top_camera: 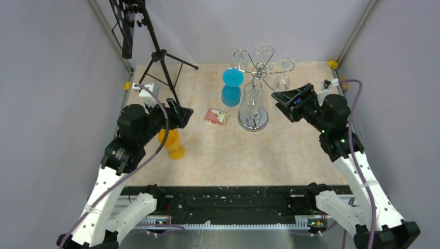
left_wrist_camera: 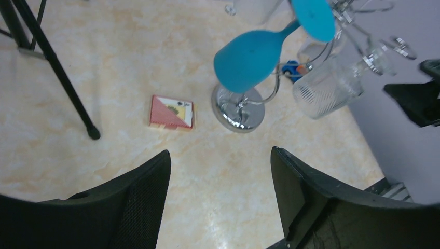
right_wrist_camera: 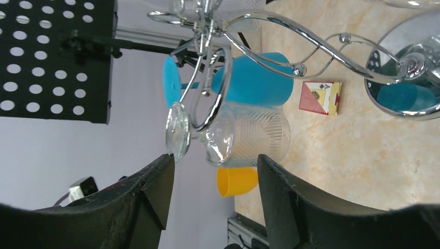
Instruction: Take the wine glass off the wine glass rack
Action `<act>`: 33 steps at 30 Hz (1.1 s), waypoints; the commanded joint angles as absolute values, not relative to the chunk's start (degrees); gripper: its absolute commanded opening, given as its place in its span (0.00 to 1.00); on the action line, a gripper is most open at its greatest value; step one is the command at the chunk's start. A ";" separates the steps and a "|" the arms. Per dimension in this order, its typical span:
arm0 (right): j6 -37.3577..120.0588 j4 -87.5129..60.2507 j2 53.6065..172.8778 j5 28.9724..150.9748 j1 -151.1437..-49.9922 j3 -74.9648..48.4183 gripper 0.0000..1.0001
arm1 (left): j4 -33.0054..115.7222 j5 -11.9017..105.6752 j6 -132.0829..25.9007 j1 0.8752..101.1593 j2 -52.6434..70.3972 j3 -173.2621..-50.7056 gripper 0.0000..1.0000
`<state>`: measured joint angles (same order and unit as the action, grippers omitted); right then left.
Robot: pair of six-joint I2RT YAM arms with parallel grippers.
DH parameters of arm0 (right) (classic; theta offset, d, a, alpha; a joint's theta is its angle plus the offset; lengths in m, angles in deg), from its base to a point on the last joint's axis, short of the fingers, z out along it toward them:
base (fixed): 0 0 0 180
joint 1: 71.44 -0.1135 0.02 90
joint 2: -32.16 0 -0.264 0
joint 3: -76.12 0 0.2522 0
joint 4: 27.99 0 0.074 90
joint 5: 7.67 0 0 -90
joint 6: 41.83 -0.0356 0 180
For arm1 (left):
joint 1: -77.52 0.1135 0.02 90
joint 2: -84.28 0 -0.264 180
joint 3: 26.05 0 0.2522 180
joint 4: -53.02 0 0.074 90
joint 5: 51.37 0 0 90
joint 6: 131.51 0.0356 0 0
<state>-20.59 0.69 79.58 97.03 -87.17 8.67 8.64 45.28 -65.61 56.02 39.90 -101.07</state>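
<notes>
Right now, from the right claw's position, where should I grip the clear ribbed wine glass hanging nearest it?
Take the clear ribbed wine glass by its bowl, straight in from the side of the right claw. It hangs upside down with its foot caught in the wine glass rack, so likely only the bowl hangs free.

From above, the left arm [top_camera: 136, 129] covers part of the yellow glass [top_camera: 174, 146], well left of the wine glass rack [top_camera: 253, 122], and the black tripod [top_camera: 158, 54], behind and left of the rack, runs off the top edge. The left wrist view cuts off the rack's scroll arms and the foot of the blue wine glass [left_wrist_camera: 249, 59] hanging on it. The right wrist view cuts off part of the rack's disc base.
</notes>
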 commanded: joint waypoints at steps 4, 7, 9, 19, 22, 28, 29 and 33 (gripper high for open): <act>-23.05 -5.36 81.45 97.29 -91.52 5.72 0.60 | 23.59 47.57 -70.44 56.18 41.36 -100.19 0.74; -24.56 -6.12 82.06 95.43 -92.67 5.98 0.60 | 24.90 48.20 -71.39 56.18 41.31 -99.78 0.74; -25.80 -6.28 82.46 93.20 -93.94 6.03 0.59 | 25.77 48.31 -71.72 56.21 41.37 -99.11 0.74; -30.09 -10.60 86.05 87.61 -97.52 6.11 0.44 | 26.60 47.08 -71.62 56.20 40.30 -99.23 0.73; -30.76 -11.60 86.33 86.00 -97.64 6.02 0.43 | 27.19 47.86 -71.32 56.20 40.24 -99.14 0.73; -31.33 -11.67 87.52 85.92 -97.80 5.59 0.42 | 27.26 47.33 -70.33 56.16 40.17 -99.36 0.73; -31.51 -11.60 87.86 86.12 -97.81 5.58 0.42 | 27.30 47.26 -70.15 56.16 40.22 -99.40 0.73; -31.49 -12.04 88.78 85.51 -98.47 5.41 0.40 | 27.21 46.85 -69.35 56.16 40.12 -99.57 0.73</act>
<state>-31.08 -9.08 87.86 86.61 -97.29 8.23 23.88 46.96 -71.01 56.02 40.14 -98.93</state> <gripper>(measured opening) 0.414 0.734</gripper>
